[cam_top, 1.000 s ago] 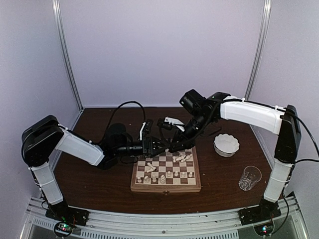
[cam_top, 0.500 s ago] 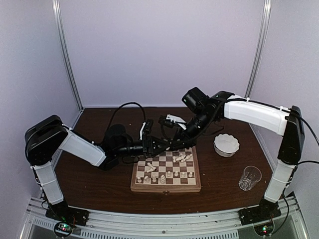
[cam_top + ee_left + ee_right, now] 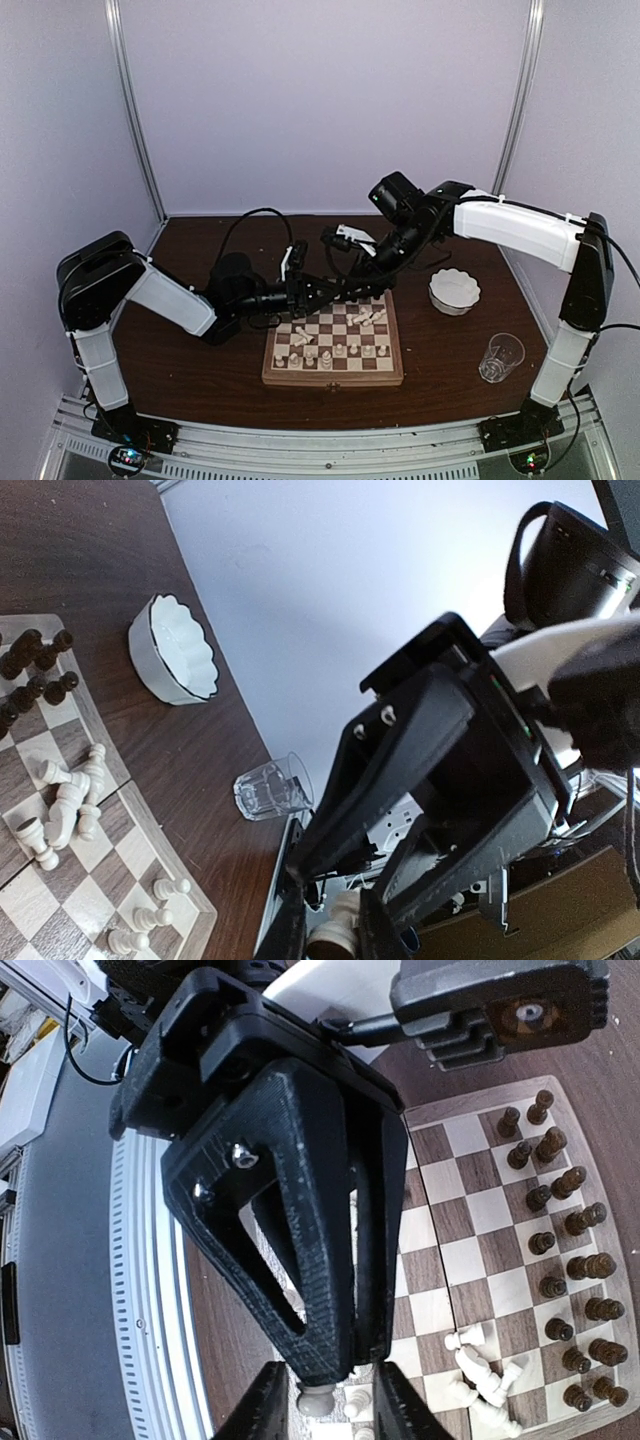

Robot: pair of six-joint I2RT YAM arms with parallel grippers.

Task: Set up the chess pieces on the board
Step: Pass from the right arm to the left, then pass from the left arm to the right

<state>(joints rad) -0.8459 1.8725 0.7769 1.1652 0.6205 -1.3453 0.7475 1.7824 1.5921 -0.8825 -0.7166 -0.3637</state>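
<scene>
Brown table (image 3: 180, 372), left gripper (image 3: 326, 938) clamped on cream chess piece (image 3: 336, 926), right gripper (image 3: 345, 1362) apart, close by

A dark brown wooden table (image 3: 190, 370) fills the floor of a small booth. Plain pale lilac panels close it in: a back wall (image 3: 330, 100) at the far side, a left wall (image 3: 50, 150) and a right wall (image 3: 590, 120). Two slim metal posts, the left post (image 3: 135, 110) and the right post (image 3: 520, 100), run up the far corners, leaning slightly outward. A ribbed aluminium rail (image 3: 330, 445) borders the table's near edge. The light is soft and even, with only faint shadows on the wood.
</scene>
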